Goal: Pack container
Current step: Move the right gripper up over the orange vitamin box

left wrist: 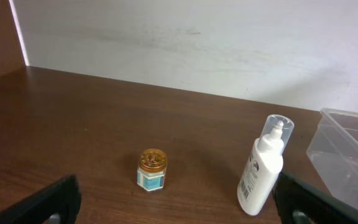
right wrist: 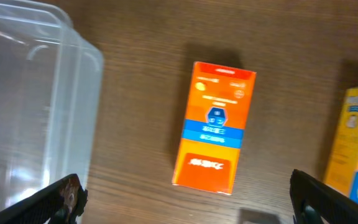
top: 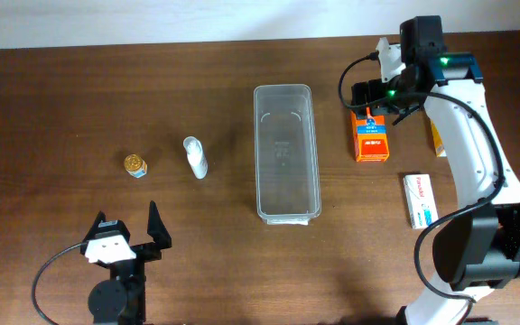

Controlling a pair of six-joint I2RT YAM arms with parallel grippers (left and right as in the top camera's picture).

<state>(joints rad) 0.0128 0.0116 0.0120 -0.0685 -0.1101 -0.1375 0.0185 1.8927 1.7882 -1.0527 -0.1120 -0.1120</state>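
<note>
Toward the left edge of the dark wooden table (top: 61,108) stands a small jar (top: 134,164) with a gold lid. Just right of it stands a white bottle (top: 195,157), its clear cap at the top. The left gripper (top: 126,224) hovers close to the near edge, jaws wide apart and holding nothing.

The container (top: 286,153) sits at the middle of the table, its long sides running from far edge to near edge. It is a long, narrow bin of clear plastic with rounded corners and a raised rim, and the wood grain shows through its floor.

To its right lies an orange box (top: 371,138). The right gripper (right wrist: 185,196) hangs above it, fingers spread and clamping nothing. A yellow box (right wrist: 356,143) lies further right, and a white box (top: 420,199) sits nearer the near edge.
</note>
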